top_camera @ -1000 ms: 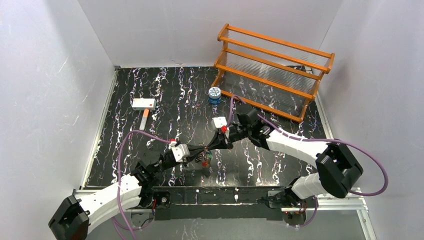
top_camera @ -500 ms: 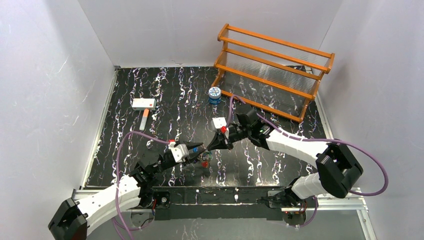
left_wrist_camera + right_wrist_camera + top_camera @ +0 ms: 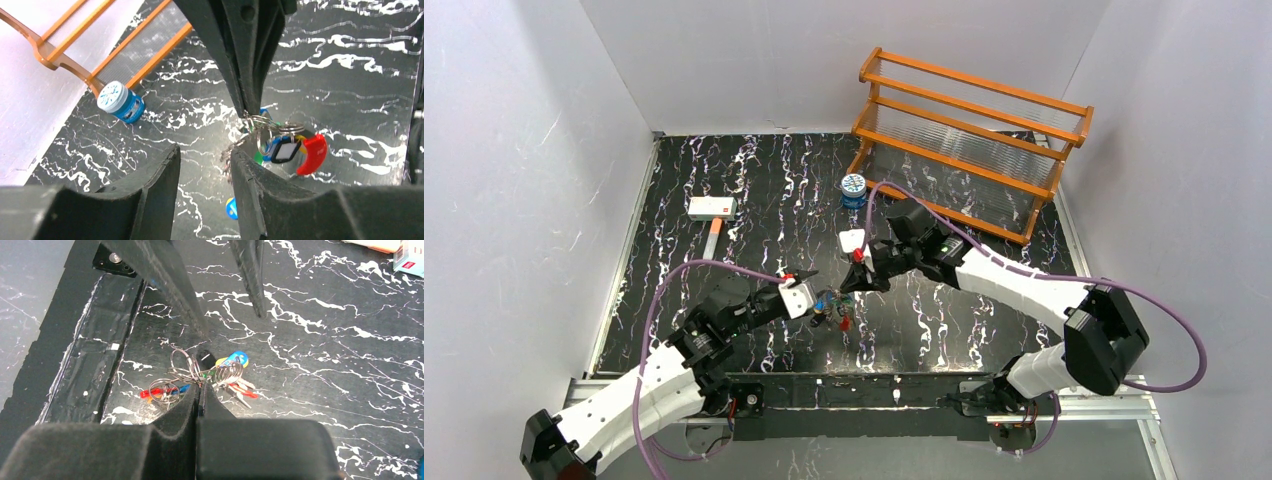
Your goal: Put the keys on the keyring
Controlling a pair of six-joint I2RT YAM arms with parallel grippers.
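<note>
R gripper point(image 3: 200, 390) is pinching the thin wire keyring point(image 3: 181, 367) w/ its fingers pressed fully together, near the front-centre of the black marbled table point(image 3: 754, 190). The keys point(image 3: 286, 148), w/ red, blue, yellow & green heads, are bunching round the ring just beside its fingertips. L gripper point(image 3: 205, 154) is facing it from close by, fingers spread apart w/ nothing btwn them. A blue-and-white tin point(image 3: 120, 102) is standing near an orange rack point(image 3: 969, 140) at the back.
</note>
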